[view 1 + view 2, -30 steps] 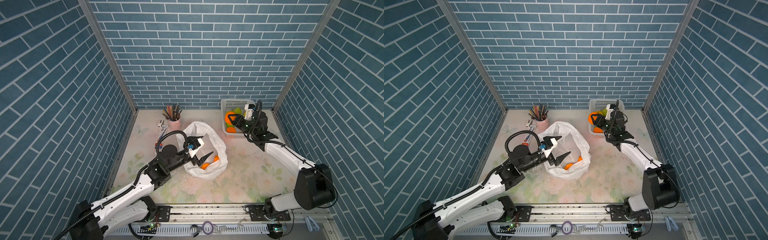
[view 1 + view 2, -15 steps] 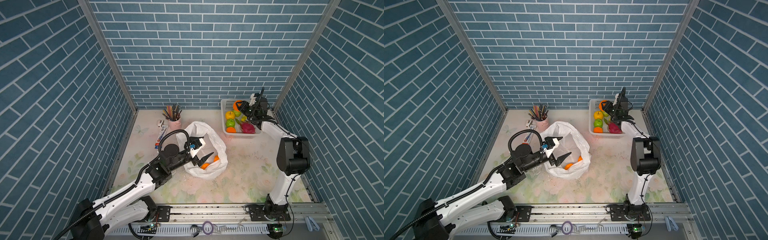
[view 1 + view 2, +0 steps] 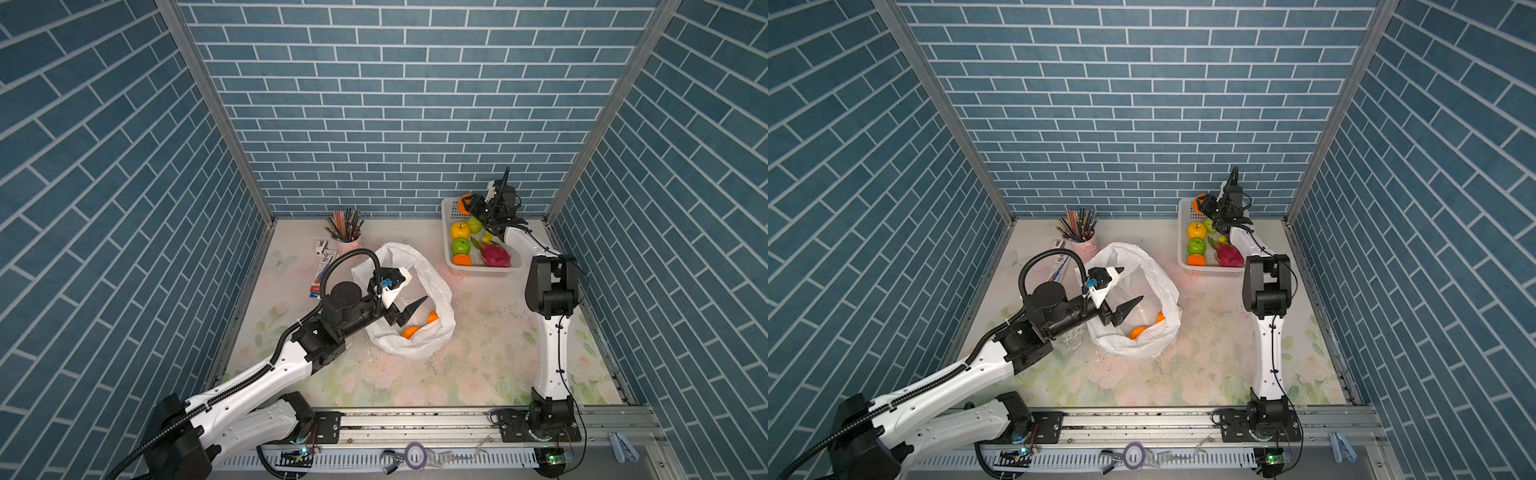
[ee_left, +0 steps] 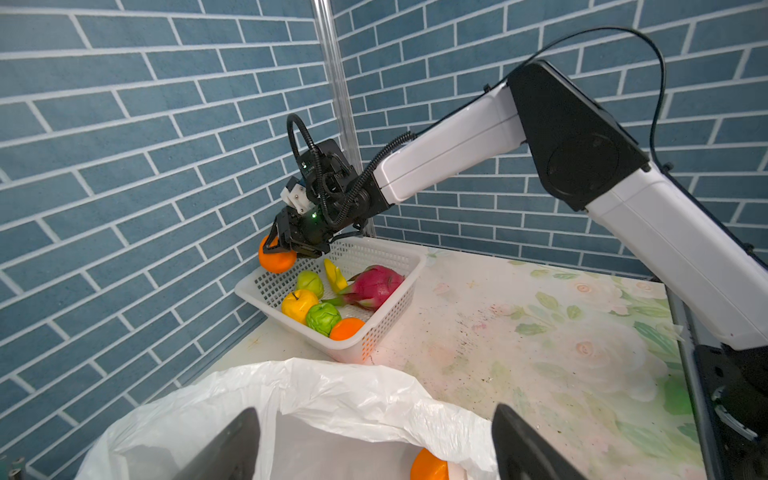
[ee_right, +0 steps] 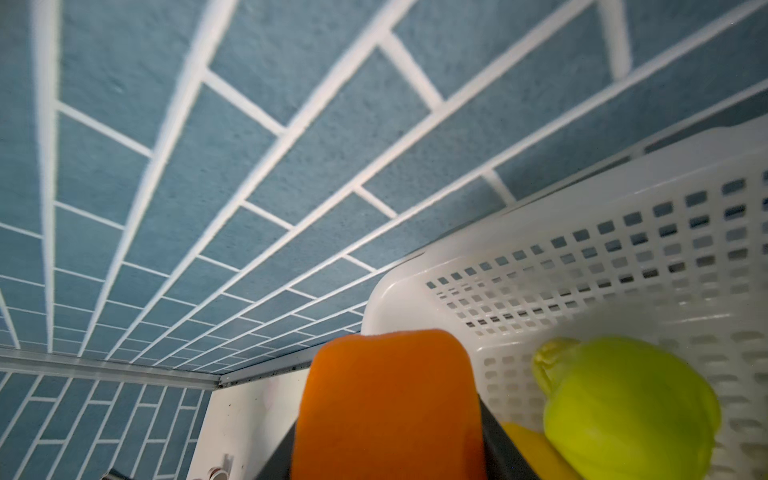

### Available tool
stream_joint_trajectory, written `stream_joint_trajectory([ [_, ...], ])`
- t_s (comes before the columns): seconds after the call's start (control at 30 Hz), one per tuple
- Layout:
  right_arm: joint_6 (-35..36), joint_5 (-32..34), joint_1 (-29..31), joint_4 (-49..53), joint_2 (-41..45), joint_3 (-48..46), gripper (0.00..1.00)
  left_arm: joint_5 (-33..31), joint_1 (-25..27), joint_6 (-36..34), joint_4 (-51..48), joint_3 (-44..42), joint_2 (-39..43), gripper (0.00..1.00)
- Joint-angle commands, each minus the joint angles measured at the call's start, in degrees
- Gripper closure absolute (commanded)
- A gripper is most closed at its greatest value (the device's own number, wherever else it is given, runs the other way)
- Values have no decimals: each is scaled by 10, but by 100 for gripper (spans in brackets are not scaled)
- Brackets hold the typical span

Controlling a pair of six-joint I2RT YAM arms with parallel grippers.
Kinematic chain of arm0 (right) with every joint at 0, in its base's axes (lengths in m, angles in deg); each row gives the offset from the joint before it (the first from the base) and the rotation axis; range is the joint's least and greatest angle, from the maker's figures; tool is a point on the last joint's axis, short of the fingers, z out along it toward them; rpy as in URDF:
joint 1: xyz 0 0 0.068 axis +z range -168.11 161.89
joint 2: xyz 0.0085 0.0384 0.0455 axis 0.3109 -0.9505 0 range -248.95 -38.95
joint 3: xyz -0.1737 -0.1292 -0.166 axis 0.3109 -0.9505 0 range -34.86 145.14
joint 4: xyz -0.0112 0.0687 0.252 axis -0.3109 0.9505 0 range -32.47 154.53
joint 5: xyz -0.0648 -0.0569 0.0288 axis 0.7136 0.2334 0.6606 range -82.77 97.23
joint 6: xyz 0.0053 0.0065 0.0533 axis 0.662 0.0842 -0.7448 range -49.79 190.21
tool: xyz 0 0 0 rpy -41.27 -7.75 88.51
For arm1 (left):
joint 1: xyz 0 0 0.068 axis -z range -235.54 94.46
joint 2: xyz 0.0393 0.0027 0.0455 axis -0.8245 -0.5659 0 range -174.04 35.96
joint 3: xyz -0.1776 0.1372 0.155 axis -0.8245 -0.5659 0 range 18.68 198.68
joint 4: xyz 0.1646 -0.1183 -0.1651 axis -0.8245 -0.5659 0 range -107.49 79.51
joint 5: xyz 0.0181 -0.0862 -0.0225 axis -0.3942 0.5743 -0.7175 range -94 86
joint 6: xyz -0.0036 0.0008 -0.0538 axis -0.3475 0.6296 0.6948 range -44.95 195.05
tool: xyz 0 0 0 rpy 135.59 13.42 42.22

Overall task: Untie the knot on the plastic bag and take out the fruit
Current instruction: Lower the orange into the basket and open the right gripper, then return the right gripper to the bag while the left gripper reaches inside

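Floral table (image 3: 478, 353) first. Plastic bag (image 3: 432, 282) sits mid-table, mouth gaping wide. White basket (image 3: 482, 272) is back-right, by the wall. L claw (image 3: 1132, 283) hangs at the bag's mouth, jaws spread wide, nothing btwn them. R claw (image 4: 284, 245) is up at the basket's back corner, clenched on an orange (image 4: 276, 259). In the basket: pink dragon fruit (image 3: 494, 254), yellow apple (image 3: 460, 229), 2 green fruits (image 3: 460, 246), plus a second orange (image 3: 462, 260). Down in the bag, 2 loose oranges (image 3: 410, 331).
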Motion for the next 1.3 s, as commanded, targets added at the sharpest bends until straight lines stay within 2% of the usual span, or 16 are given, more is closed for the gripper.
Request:
stream_joint_trajectory([
  [0.0,-10,-21,1,-7,-49,54,50,-39,2,16,-32,13,-5,13],
  [0.2,-40,-21,3,-22,-128,122,48,-46,2,28,-21,4,-4,13],
  [0.3,-37,-8,5,4,-154,154,42,-49,2,25,-18,1,-7,13],
  [0.57,-8,2,10,46,-141,150,26,-51,2,22,-14,1,-21,13],
  [0.63,-4,5,9,43,-124,135,24,-50,2,24,-10,-1,-21,13],
  [0.87,28,17,11,42,-27,71,23,-46,3,36,-21,-3,-17,13],
  [1.27,69,5,20,-27,277,-230,22,-38,3,121,-58,-4,-17,14],
])
